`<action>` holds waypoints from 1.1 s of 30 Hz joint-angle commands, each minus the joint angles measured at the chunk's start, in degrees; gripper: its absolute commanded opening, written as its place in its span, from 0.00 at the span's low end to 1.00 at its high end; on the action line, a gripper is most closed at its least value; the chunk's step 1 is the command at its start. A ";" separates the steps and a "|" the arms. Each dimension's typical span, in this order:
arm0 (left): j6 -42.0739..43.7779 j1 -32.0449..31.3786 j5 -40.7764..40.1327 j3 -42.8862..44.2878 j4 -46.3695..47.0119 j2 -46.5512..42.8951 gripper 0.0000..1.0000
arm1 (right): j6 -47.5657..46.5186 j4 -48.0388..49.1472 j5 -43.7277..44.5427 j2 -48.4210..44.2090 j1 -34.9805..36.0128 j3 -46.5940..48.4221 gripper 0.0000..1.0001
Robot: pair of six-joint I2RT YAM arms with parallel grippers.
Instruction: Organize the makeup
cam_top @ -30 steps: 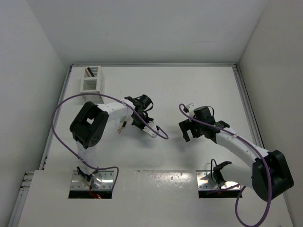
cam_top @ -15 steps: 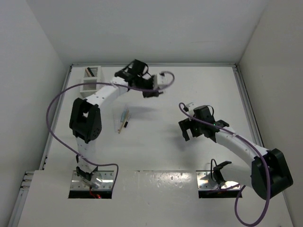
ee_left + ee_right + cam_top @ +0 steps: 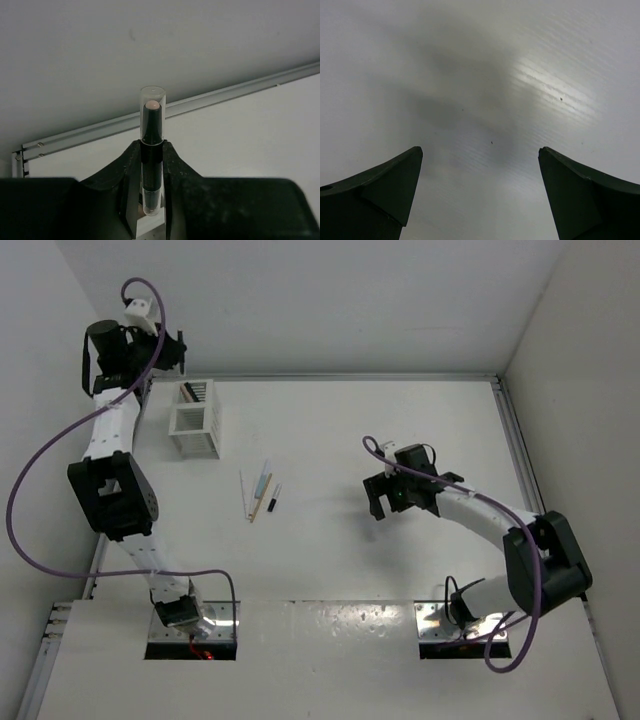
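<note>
Left claw (image 3: 150,200) clamped on black makeup stick (image 3: 151,150); right claw (image 3: 480,195) apart — nothing held.

Makeup stick (image 3: 151,150): black barrel, clear cap, pinkish tip showing through the cap. Stands upright in the left wrist view, pinched between the left gripper (image 3: 150,172) fingers, cap end at 12 o'clock.

On the table, a loose cluster at 5 o'clock from the holder: thin white stick (image 3: 243,492), pale bluish-white stick (image 3: 263,478), tan wooden stick (image 3: 260,500), short black stick (image 3: 273,501). All lie flat, roughly parallel, axes running about 1 to 7 o'clock, just beside one another.
</note>
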 commanded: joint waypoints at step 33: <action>7.71 2.86 0.03 -8.77 4.59 3.76 0.57 | -0.67 -1.47 -0.84 8.47 1.52 11.70 1.00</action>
